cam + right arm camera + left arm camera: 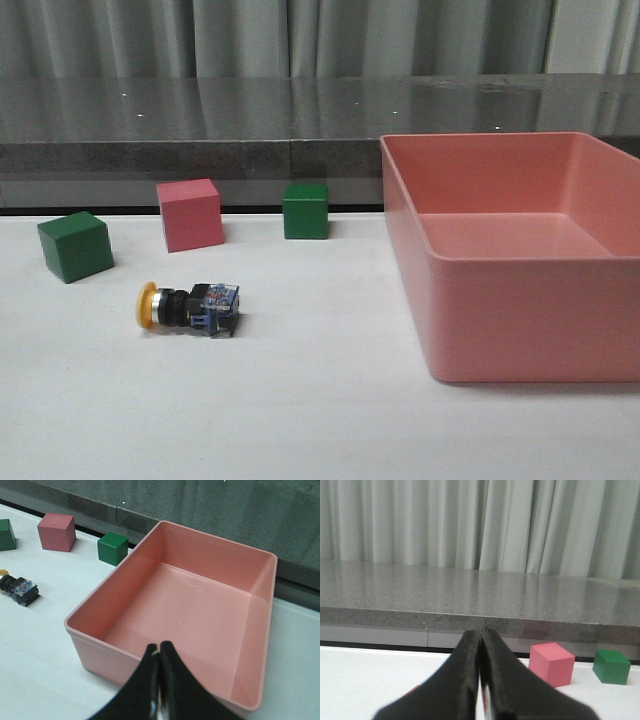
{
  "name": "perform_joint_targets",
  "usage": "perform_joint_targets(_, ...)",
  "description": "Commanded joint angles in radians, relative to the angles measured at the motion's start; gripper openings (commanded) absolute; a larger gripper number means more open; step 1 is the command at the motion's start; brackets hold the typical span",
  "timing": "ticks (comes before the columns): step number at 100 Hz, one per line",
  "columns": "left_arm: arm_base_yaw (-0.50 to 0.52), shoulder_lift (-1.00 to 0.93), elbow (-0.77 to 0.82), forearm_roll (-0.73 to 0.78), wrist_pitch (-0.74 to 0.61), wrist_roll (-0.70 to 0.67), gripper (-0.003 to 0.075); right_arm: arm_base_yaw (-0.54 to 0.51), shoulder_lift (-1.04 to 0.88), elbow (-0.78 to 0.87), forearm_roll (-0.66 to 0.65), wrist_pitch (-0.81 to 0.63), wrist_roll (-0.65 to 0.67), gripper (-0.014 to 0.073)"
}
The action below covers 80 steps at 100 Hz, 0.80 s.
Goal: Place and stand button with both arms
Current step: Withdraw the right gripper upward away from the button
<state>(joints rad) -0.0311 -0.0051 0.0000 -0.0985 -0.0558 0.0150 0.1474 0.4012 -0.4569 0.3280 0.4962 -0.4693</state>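
Observation:
The button point(188, 307) lies on its side on the white table, yellow cap to the left, blue-clear base to the right. It also shows in the right wrist view point(18, 588). Neither arm appears in the front view. My left gripper point(481, 637) is shut and empty, high over the table, pointing toward the back ledge. My right gripper point(159, 650) is shut and empty, above the near wall of the pink bin point(116, 656). The button is hidden in the left wrist view.
A large pink bin point(500, 330) fills the right side. A green cube point(75, 246), a pink cube point(189, 214) and a second green cube point(305, 210) stand behind the button. A grey stone ledge point(200, 150) runs along the back.

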Motion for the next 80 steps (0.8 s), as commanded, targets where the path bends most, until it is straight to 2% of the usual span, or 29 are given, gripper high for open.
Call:
perform_joint_targets(1, 0.001, -0.029, 0.021, -0.043, -0.090, -0.007, 0.0105, -0.006, 0.003, -0.026, 0.001, -0.056, -0.001, -0.0062)
perform_joint_targets(5, 0.001, -0.029, 0.013, -0.048, -0.088, -0.007, 0.0164, -0.006, 0.003, -0.026, 0.001, -0.055, -0.001, -0.0062)
perform_joint_targets(18, 0.001, -0.029, -0.030, -0.066, -0.088, -0.007, 0.0452, -0.006, 0.003, -0.026, 0.001, -0.051, -0.001, -0.0062)
perform_joint_targets(25, 0.001, -0.029, -0.051, -0.068, -0.114, -0.007, 0.0517, -0.006, 0.003, -0.026, 0.001, -0.042, -0.001, -0.0062)
perform_joint_targets(35, 0.001, -0.029, -0.055, -0.074, -0.214, -0.007, 0.0501, -0.006, 0.003, -0.026, 0.001, -0.038, -0.001, -0.0062)
perform_joint_targets(44, 0.001, -0.025, -0.066, -0.114, -0.236, -0.007, 0.0428, -0.006, 0.003, -0.026, 0.001, -0.038, -0.001, -0.0062)
perform_joint_targets(53, 0.001, 0.013, -0.129, -0.118, -0.093, -0.007, 0.0365, -0.006, 0.003, -0.026, 0.001, -0.037, -0.001, -0.0062)
perform_joint_targets(66, 0.001, 0.147, -0.279, -0.102, 0.076, 0.001, 0.0365, -0.006, 0.003, -0.026, 0.001, -0.029, -0.001, -0.0062)
perform_joint_targets(80, 0.001, 0.392, -0.495, -0.020, 0.244, 0.027, 0.0366, -0.006, 0.003, -0.026, 0.001, -0.016, -0.001, -0.0062)
